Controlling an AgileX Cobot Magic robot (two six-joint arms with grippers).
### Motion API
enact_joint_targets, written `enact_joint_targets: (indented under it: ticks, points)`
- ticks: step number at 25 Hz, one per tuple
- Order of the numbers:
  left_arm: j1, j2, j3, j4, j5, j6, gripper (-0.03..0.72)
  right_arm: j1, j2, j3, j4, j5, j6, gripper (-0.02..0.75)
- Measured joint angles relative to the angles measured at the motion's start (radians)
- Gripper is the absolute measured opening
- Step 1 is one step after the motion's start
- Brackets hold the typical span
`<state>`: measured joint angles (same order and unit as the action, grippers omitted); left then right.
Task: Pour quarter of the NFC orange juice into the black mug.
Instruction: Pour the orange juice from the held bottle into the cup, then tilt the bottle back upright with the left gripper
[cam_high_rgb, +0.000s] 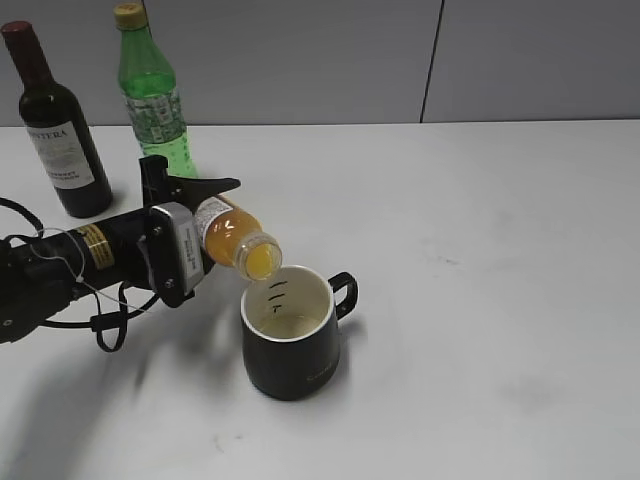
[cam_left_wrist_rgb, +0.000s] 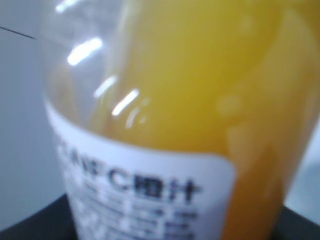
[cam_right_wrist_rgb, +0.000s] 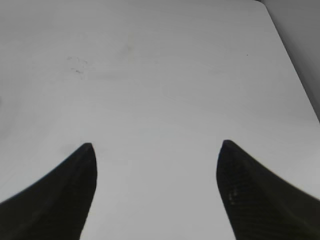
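Now the pour is in hand; the left gripper has its jaws clamped on the juice bottle, tipped with its open mouth just above the black mug on the worktop; next, judge the quarter, then tip it upright; the right gripper idles, jaws apart.

Wine bottle & green bottle are blocking behind-left of black mug; table to mug's right is lying open.
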<state>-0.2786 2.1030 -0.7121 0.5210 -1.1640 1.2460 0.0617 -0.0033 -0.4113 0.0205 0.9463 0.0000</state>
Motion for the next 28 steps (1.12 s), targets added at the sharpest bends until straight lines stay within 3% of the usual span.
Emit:
enact_joint_targets:
  ticks: [28]
  points:
    - [0.0,-0.001,0.0,-0.035,0.0,0.114,0.469,0.0,0.0,0.0,0.0,0.0,0.0,0.566]
